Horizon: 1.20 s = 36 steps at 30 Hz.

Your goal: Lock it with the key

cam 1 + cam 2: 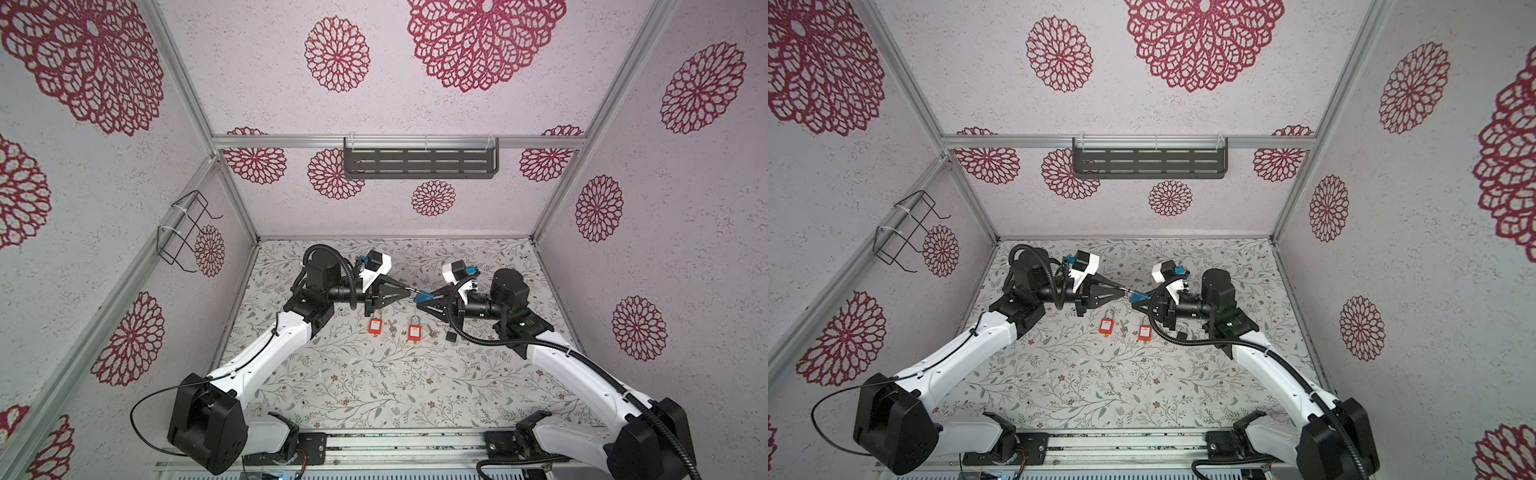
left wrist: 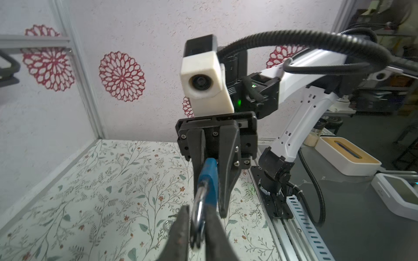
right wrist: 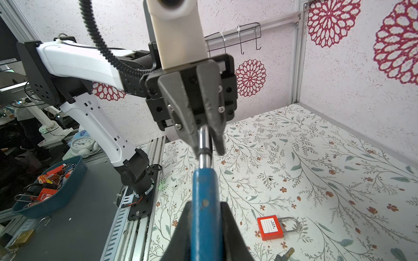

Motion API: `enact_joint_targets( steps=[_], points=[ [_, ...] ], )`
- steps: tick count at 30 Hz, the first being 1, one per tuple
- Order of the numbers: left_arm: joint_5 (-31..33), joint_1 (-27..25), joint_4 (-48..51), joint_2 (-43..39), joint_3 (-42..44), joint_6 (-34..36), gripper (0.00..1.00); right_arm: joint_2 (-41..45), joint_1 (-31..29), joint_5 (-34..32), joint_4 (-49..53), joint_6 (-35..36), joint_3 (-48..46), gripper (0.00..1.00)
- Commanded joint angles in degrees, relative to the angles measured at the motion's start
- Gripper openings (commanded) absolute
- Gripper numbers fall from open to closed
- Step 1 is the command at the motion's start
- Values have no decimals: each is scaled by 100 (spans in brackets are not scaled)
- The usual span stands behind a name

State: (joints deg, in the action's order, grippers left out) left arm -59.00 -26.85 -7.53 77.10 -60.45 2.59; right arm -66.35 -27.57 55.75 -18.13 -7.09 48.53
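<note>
A blue padlock (image 1: 424,296) (image 1: 1139,297) hangs above the table between the two arms. My right gripper (image 3: 204,204) (image 1: 423,302) is shut on its blue body (image 3: 204,221). My left gripper (image 2: 198,217) (image 1: 412,292) straddles the silver shackle (image 2: 200,210) (image 3: 204,144), its jaws slightly parted with a thin gap beside the metal. No key is in either gripper. A key (image 1: 392,328) lies on the table between two orange padlocks (image 1: 376,325) (image 1: 414,332). Another key (image 1: 434,332) (image 3: 285,254) lies to the right of them.
A small black object (image 1: 451,336) sits under the right arm. A black shelf (image 1: 419,162) hangs on the back wall, a wire rack (image 1: 187,232) on the left wall. Outside the cell stands a blue bin (image 3: 67,192) of padlocks.
</note>
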Motion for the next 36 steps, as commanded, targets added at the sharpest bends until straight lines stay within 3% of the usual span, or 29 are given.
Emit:
enact_joint_targets(
  steps=[1, 3, 10, 19, 31, 36],
  points=[
    [628, -27, 1024, -241, -301, 707, 46, 61, -3, 94, -284, 48, 307, 2],
    [953, -51, 1554, -366, -538, 1039, 53, 47, -3, 108, -412, -76, 253, 1],
    [1585, -260, 3112, -463, -1048, 1923, 52, -3, -3, 95, -479, -48, 206, 0],
    [2799, -675, 3226, -449, -1058, 2101, 51, -115, -3, 114, -252, 41, 359, 0],
    [2723, -786, 3082, -512, -1057, 2123, 41, -71, -26, 101, -49, 115, 360, 0],
    [2710, -839, 3047, -503, -1082, 2123, 28, -89, -29, 94, 116, 225, 408, 0]
  ],
)
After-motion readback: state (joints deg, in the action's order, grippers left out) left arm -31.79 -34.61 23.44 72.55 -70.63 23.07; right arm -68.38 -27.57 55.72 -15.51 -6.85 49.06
